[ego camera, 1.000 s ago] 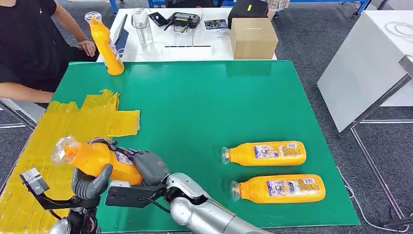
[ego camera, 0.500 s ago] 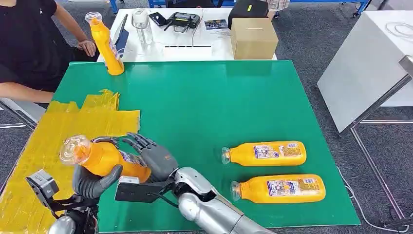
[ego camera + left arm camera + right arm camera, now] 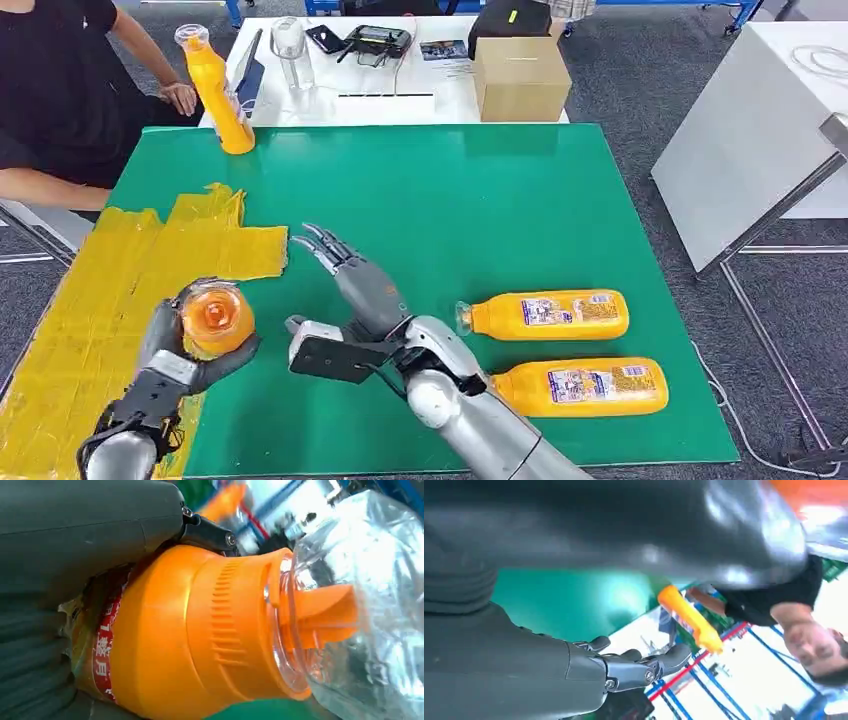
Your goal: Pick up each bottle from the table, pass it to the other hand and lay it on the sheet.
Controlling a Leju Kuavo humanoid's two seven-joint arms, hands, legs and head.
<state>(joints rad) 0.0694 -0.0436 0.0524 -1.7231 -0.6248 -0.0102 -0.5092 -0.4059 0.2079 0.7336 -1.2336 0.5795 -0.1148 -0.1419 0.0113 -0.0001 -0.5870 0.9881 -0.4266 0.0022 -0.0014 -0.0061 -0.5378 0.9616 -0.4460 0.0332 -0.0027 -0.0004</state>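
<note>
Over yellow sheet (image 3: pixel 100 300), near its edge: left hand (image 3: pixel 175 365) wrapped around bottle (image 3: pixel 213 318), long axis pointing up at the head camera, cap end first. Right hand (image 3: pixel 355 282) spread, empty, just beside over the green mat (image 3: pixel 450 200). Needs tipping flat.

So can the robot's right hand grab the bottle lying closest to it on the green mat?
Not from where it is. The right hand is open and holds nothing, but the nearer lying bottle sits well below it on the green mat, back by the wrist and forearm.
</note>
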